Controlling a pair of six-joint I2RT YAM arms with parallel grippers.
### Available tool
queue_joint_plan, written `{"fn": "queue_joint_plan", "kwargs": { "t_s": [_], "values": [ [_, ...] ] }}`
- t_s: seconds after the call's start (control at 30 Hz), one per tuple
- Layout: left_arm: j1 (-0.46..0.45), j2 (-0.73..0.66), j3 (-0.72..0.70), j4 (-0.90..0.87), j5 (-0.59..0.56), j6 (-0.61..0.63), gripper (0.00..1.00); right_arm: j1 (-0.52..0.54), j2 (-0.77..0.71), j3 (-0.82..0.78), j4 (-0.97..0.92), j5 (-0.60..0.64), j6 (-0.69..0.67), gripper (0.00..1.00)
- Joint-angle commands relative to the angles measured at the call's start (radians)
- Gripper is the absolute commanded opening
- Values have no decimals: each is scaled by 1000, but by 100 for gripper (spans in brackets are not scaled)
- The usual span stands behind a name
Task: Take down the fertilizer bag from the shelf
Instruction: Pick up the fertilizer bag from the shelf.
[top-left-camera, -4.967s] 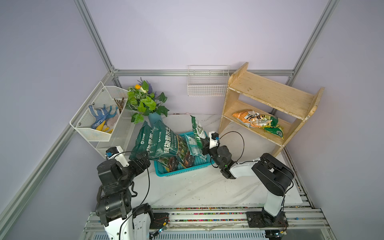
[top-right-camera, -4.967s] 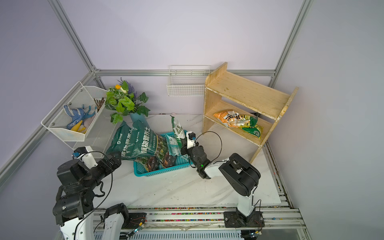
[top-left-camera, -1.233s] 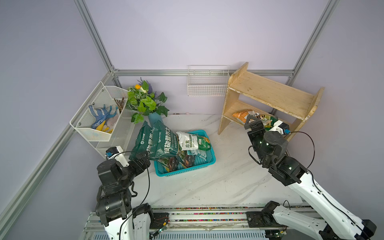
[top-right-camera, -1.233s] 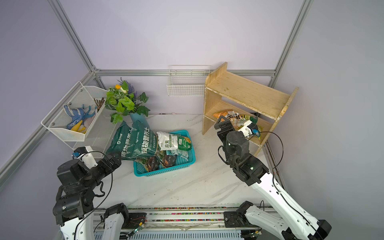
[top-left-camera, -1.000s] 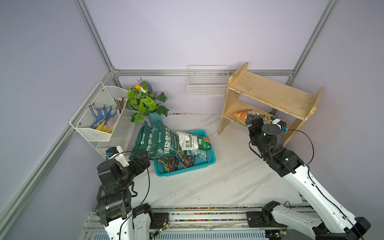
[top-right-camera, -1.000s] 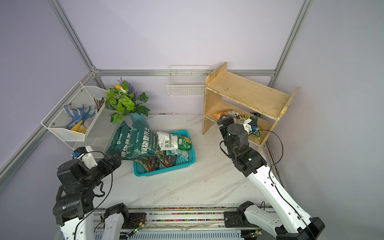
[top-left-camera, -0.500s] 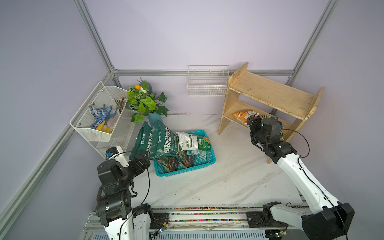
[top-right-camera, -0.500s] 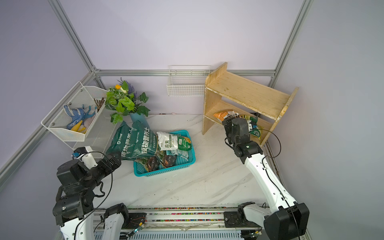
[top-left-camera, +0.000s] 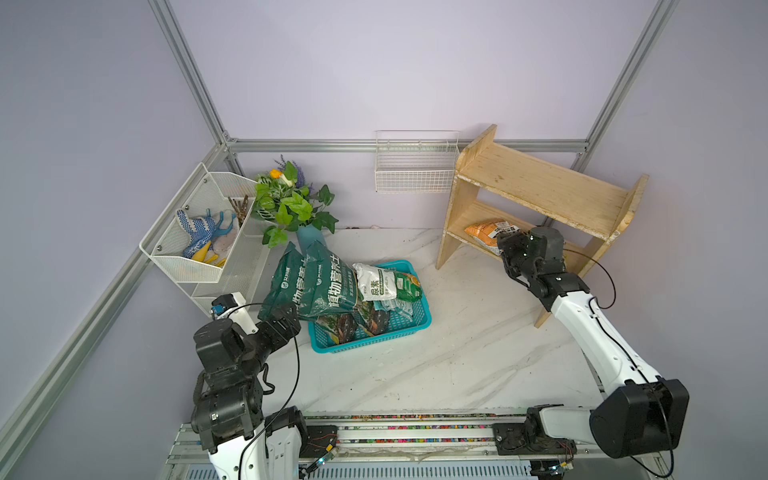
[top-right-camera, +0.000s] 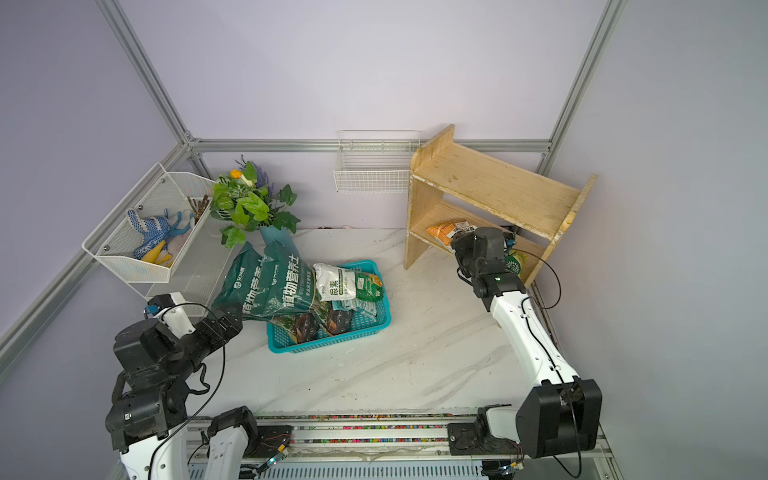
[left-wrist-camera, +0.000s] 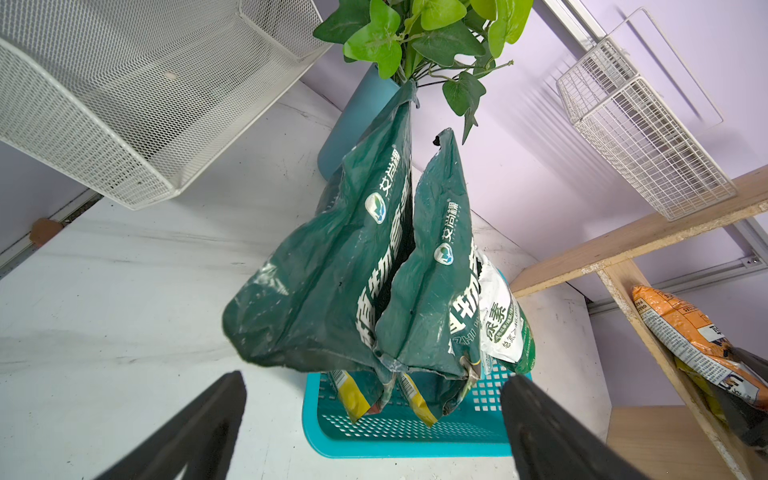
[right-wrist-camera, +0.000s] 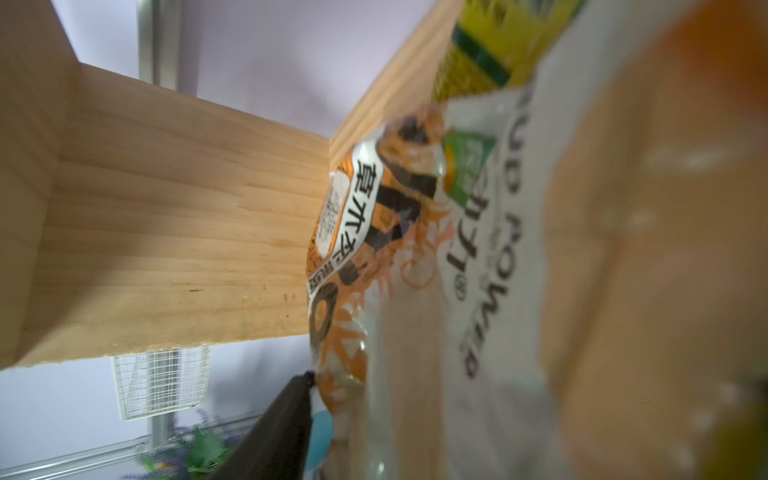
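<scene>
Containers first: a teal basket (top-left-camera: 422, 322) sits on the marble counter (top-left-camera: 457, 365), packed with bags. Two dark green soil bags (top-left-camera: 320, 284) lean out over its rim toward the plant (top-left-camera: 291, 203), each printed in large white characters, "植物营养土". On top of the basket's load lies a white packet (top-left-camera: 380, 284) with a green end, marked "尿素". A white mesh rack (top-left-camera: 199, 266) in the corner carries blue dotted gloves (top-left-camera: 195, 230), something yellow and a few brown twigs (top-left-camera: 239, 208) in its upper tier. A wire basket (top-left-camera: 415, 166) hangs on the back wall just beside the shelf (top-left-camera: 540, 187).

The fertilizer bag (top-left-camera: 482, 230), orange and white, lies on the shelf's lower tier, and a green and yellow packet (top-right-camera: 514, 262) lies on the same tier. In the right wrist view its label begins "草木"; the rest is too blurred to read.

The right gripper (top-left-camera: 503, 246) is at the bag. One dark finger (right-wrist-camera: 286, 419) touches the bag's edge, the other is hidden, so I cannot tell whether the bag is clamped. The left gripper (left-wrist-camera: 374, 376) is spread wide with nothing between its fingers, near the soil bags.
</scene>
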Motion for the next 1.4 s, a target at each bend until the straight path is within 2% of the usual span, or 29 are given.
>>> {"fn": "queue_joint_plan", "kwargs": {
  "t_s": [0.0,0.07,0.17,0.43,0.6,0.7,1.03,1.37],
  "values": [
    [4,-11,-7,5,12,1,100,-15,17,32,43,-85,-55,20],
    [4,-12,-7,5,13,1,100,-16,16,37,48,-86,-70,9],
    [4,-12,-8,5,12,1,100,-17,-5,39,60,-73,-99,0],
    [4,-12,-9,6,12,1,100,-11,-72,50,71,-61,-151,0],
    [4,-13,-8,5,11,1,100,26,-77,117,27,-61,-211,0],
    [4,-13,-9,5,10,1,100,74,-73,174,-13,-51,-255,0],
    [5,-14,-9,5,11,1,100,278,-82,334,-138,113,-397,0],
    [4,-13,-9,5,10,1,100,394,-97,365,-155,139,-406,0]
  ]
}}
